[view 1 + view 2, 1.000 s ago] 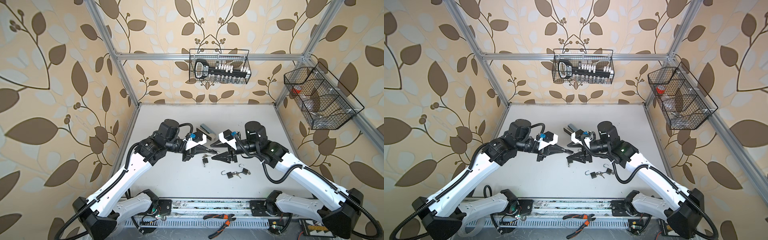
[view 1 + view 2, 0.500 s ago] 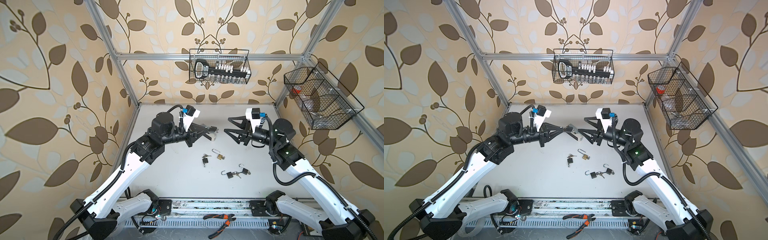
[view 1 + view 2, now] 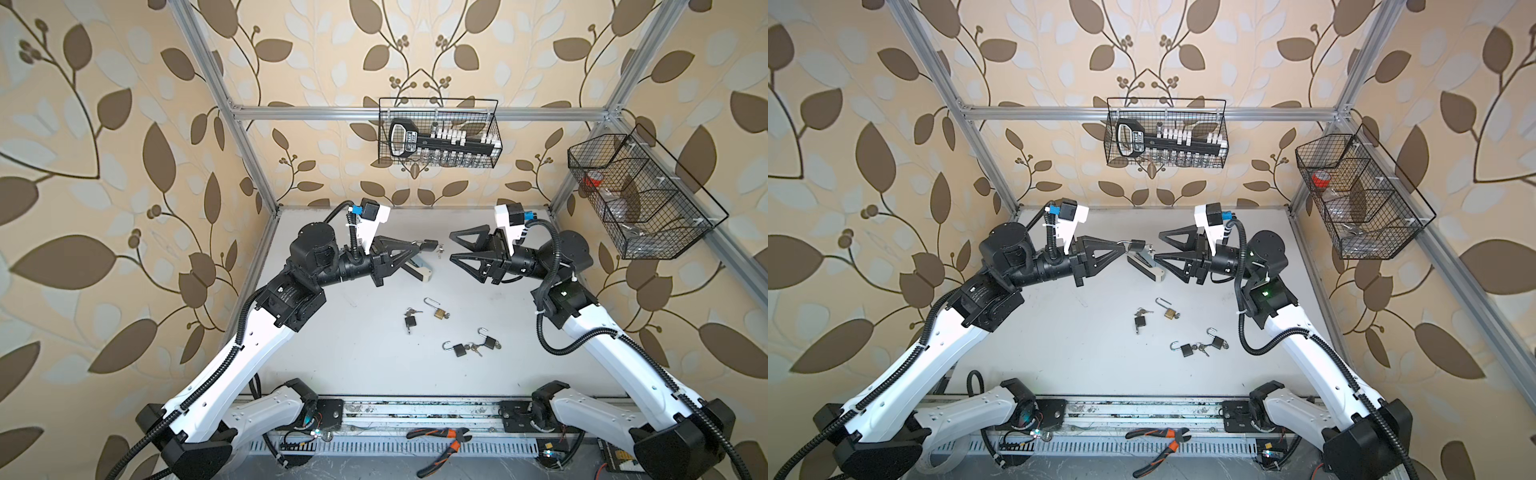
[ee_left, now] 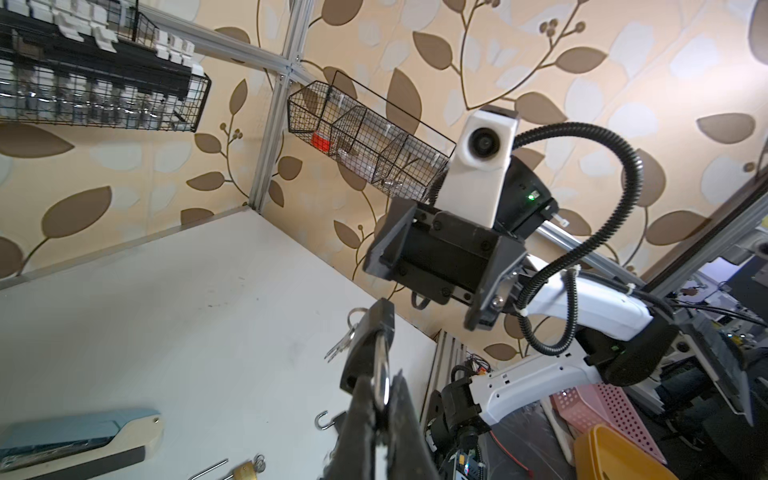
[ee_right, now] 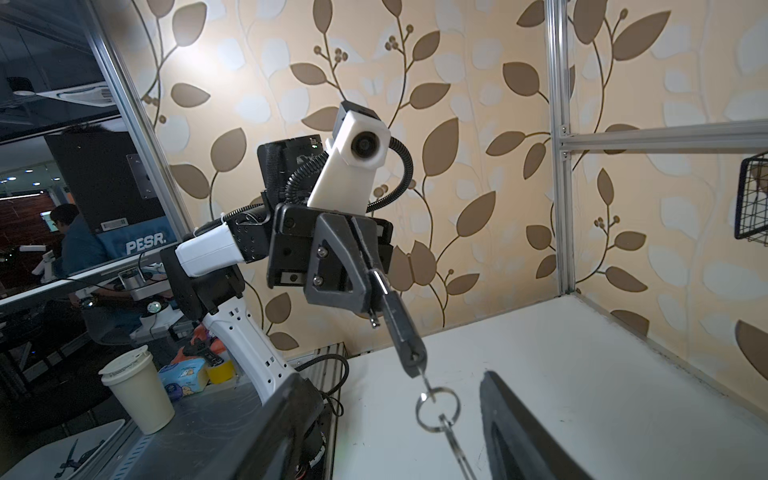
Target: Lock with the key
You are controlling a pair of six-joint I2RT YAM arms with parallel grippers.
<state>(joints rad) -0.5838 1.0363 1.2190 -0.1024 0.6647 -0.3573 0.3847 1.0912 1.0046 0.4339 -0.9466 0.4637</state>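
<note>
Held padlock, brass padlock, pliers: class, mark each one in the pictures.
held padlock (image 5: 401, 328), right wrist view, on its black body.
brass padlock (image 3: 439, 314), a top view, on its body.
pliers (image 3: 452, 446), a top view, at the pivot.

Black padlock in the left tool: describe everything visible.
The small black padlock has a black body and a silver shackle, pinched in the shut left tool; the shackle's free end is out of the body, so it looks open. It hangs in the air above the white table. A key sits in its keyway, with a ring and another key dangling.
</note>
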